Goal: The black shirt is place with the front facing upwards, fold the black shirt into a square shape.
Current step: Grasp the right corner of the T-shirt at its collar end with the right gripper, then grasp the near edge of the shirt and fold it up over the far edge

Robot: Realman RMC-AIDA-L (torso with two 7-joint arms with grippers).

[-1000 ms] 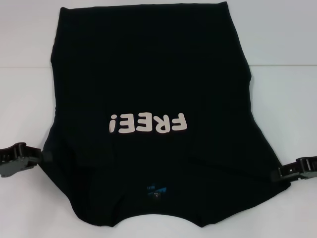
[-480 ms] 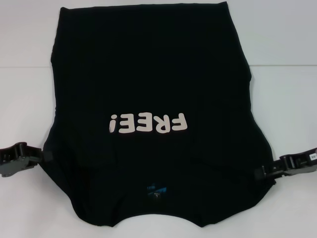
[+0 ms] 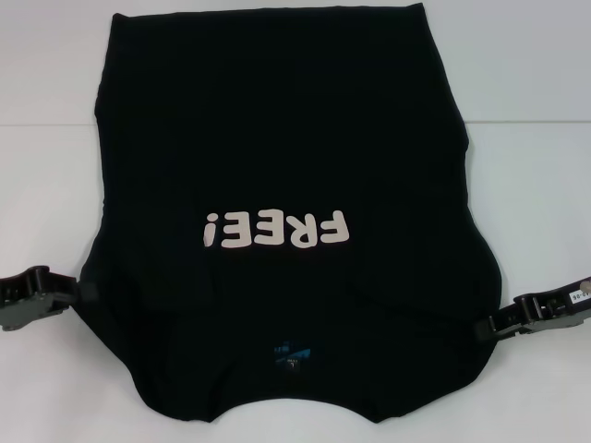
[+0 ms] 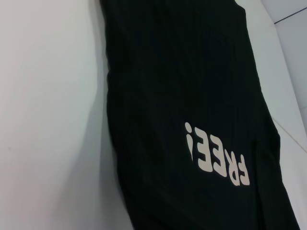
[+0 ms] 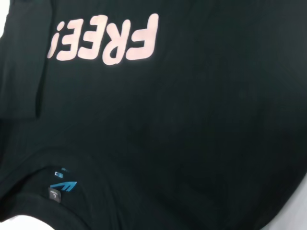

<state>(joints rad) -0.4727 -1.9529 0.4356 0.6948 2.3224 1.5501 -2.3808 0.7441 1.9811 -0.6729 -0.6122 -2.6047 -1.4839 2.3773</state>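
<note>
Plain white table (image 3: 536, 185) underneath.

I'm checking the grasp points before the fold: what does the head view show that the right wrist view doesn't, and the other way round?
Only the head view shows both end effectors: the left end effector at the shirt's left edge and the right end effector at its right edge, plus the whole outline of the black shirt on the white table. Only the right wrist view shows the blue neck label close up, with no end effector visible. Both show the pale FREE! lettering and the neckline.
</note>
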